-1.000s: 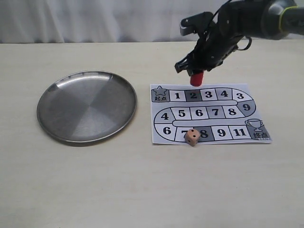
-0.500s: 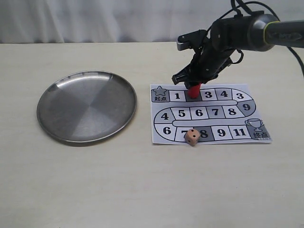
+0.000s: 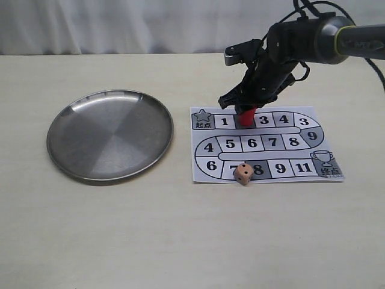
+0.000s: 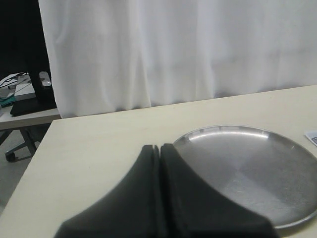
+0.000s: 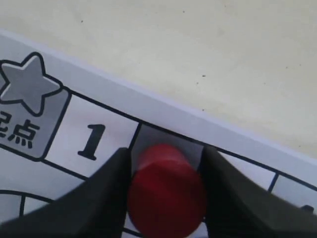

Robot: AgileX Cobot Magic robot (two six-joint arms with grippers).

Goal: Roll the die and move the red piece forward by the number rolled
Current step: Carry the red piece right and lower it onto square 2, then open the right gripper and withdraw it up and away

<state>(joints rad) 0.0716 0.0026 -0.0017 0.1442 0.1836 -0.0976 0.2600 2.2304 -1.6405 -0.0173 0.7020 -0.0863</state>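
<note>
The red piece (image 3: 246,114) stands on the grey square numbered 2 in the top row of the paper game board (image 3: 252,143). My right gripper (image 3: 245,110) is shut on the red piece (image 5: 166,196) from above, with a black finger (image 5: 111,186) on each side. The square marked 1 and the star start square lie beside it. The tan die (image 3: 243,173) rests on the board's near edge, by square 7, with dark pips showing. In its wrist view my left gripper (image 4: 159,147) is shut on nothing, hovering near the plate's edge. It is out of the exterior view.
A round steel plate (image 3: 110,133) lies left of the board, with nothing in it, and shows again in the left wrist view (image 4: 247,163). A white curtain hangs behind the table's far edge. A side table with clutter (image 4: 27,96) stands beyond the table's corner.
My right gripper came down with the red piece from above the board's top edge onto square 2. In the last half second it barely moved. The die stayed put.
</note>
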